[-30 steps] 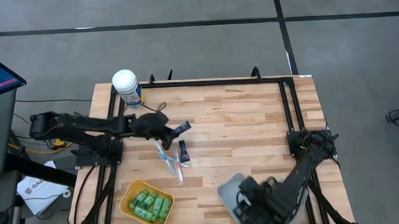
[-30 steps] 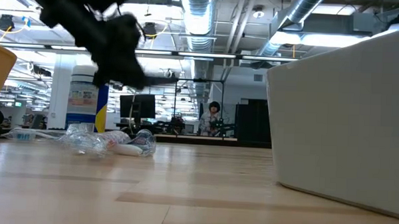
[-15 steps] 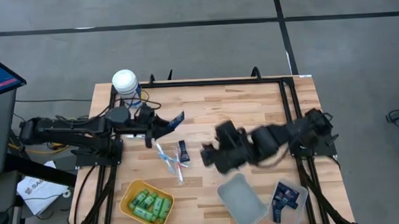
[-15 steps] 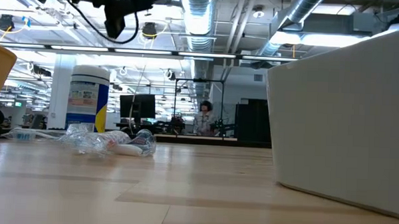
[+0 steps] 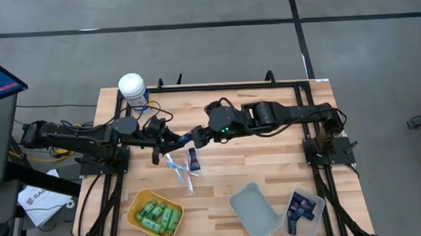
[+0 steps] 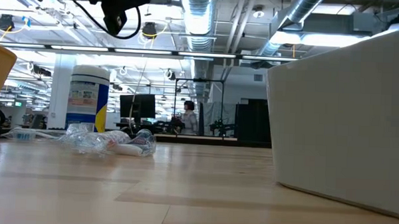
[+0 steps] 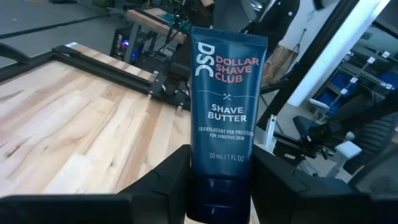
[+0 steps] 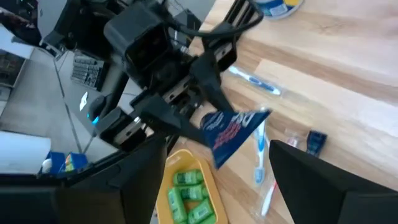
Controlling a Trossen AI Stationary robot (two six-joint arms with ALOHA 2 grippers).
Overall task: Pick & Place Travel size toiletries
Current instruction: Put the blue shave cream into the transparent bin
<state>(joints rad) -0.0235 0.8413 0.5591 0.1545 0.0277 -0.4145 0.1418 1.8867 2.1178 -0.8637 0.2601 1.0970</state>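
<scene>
My left gripper (image 5: pixel 174 139) is shut on a dark navy tube (image 7: pixel 227 99) labelled shave butter and holds it above the table's middle left. My right gripper (image 5: pixel 199 135) has reached in from the right. It is open, its fingers (image 8: pixel 134 180) wide apart just short of the tube's crimped end (image 8: pixel 249 121), apart from it. A second navy tube (image 5: pixel 194 160) and thin wrapped toothbrushes (image 5: pixel 178 169) lie flat on the wood below. Green bottles (image 5: pixel 158 216) fill a yellow tray (image 5: pixel 134 207). My left gripper pinches the tube's cap end (image 7: pixel 214 190) between its two fingers (image 7: pixel 165 183). The fingers lie about level, pointing toward the table's right. The tube sticks straight out past them along their line, its crimped end (image 7: pixel 229 36) free and clear of the table.
A white-lidded canister (image 5: pixel 132 89) stands at the far left corner. An empty grey tray (image 5: pixel 256 210) and a pale see-through tray of navy tubes (image 5: pixel 303 208) sit at the near right. In the low view a white tray wall (image 6: pixel 346 117) fills the right.
My right gripper has swung from the near right corner across the table and upward, ending in front of the held tube. My left gripper has risen with the tube, lifting it clear of the wood, and has tipped up from a downward slant to about level.
</scene>
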